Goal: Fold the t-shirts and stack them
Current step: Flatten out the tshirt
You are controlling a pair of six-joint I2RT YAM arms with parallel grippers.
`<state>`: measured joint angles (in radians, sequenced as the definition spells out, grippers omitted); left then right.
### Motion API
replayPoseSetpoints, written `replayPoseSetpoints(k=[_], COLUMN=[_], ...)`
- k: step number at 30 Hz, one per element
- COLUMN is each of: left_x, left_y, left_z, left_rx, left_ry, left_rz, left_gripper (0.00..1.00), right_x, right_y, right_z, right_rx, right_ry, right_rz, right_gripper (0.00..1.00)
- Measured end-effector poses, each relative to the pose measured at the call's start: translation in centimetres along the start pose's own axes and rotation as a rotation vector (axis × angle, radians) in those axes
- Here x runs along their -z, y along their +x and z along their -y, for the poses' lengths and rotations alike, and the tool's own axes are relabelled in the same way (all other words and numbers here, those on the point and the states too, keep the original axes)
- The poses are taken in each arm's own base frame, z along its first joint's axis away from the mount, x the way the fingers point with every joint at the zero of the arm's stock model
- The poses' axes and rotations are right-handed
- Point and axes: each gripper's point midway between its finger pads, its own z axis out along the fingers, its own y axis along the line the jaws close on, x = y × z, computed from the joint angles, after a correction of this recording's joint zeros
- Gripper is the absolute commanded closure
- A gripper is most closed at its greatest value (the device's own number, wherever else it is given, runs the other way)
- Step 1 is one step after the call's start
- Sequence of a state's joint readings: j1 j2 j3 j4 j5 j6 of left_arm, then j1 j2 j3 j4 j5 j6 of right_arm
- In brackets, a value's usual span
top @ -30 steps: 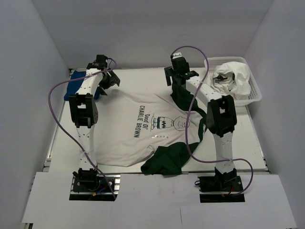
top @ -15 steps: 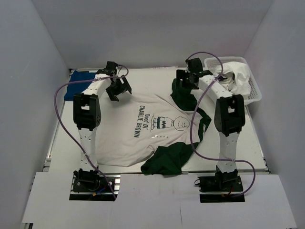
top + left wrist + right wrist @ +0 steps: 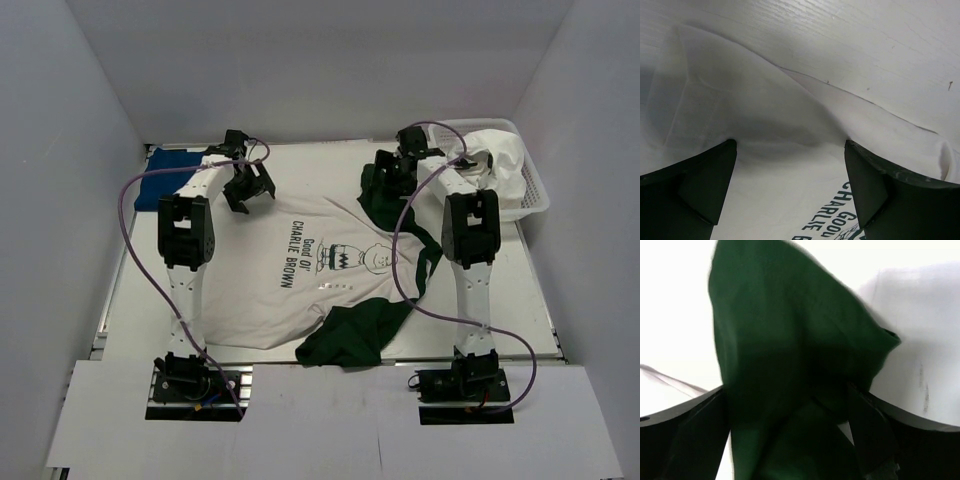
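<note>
White tee (image 3: 260, 290), dark green sleeves (image 3: 350, 335), black print (image 3: 335, 255); royal-blue tee (image 3: 165, 180).

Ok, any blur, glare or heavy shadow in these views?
Top external: sharp, evenly lit, print on the white tee legible. Left wrist: sharp, soft shadow on cloth by the left hand. Right wrist: out of focus, green sleeve blurred, background blown out white.

One white, green-sleeved cartoon tee (image 3: 250, 290) is lying mid-frame; one folded royal-blue tee (image 3: 155, 180) is sitting upper left; one white plastic basket (image 3: 533, 182) upper right.
</note>
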<state>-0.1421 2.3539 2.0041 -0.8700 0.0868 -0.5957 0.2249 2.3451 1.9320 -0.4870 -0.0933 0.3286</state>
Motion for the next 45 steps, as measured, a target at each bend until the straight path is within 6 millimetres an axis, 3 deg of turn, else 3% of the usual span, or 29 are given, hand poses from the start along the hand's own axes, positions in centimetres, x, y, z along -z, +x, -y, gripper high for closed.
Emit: replayPoseSetpoints(k=[8,17,27,32,34,36,39,42,45], left_x=[-1.1,-1.8,-2.0,-2.0,-1.9,-1.8,-1.4,0.4,3.5], left_y=[-3.0,-6.0,-7.3,-7.4,-7.2,-7.0,-5.7,-3.7,-1.8], left_z=[0.5,1.5,2.2,2.4,2.6,2.8,3.0,2.1,1.1], left_rx=[0.022,0.078,0.094,0.082,0.050,0.006,-0.055,-0.098,-0.138], left_ry=[-0.025,0.038,0.081,0.093,0.097,0.088,0.061,0.002,-0.064], left_rz=[0.056,0.119,0.165,0.167,0.164,0.168,0.157,0.131,0.124], left_gripper=[0.01,0.01,0.01,0.01,0.01,0.01,0.01,0.01,0.01], right_x=[-3.2,-5.5,-6.3,-6.1,-6.0,-5.4,-2.9,2.2,9.0], right_y=[-6.4,-11.1,-15.2,-15.5,-15.1,-14.4,-13.6,-12.2,-10.2], right_z=[0.9,1.1,3.2,3.6,2.8,2.0,-1.3,-6.5,-11.6], right_rx=[-0.050,-0.087,-0.206,-0.187,-0.133,-0.070,0.035,0.127,0.200], right_ry=[-0.025,-0.065,-0.122,-0.140,-0.148,-0.145,-0.160,-0.203,-0.256], right_rz=[0.133,0.313,0.480,0.486,0.469,0.441,0.409,0.385,0.388], right_gripper=[0.10,0.10,0.10,0.10,0.10,0.10,0.10,0.10,0.10])
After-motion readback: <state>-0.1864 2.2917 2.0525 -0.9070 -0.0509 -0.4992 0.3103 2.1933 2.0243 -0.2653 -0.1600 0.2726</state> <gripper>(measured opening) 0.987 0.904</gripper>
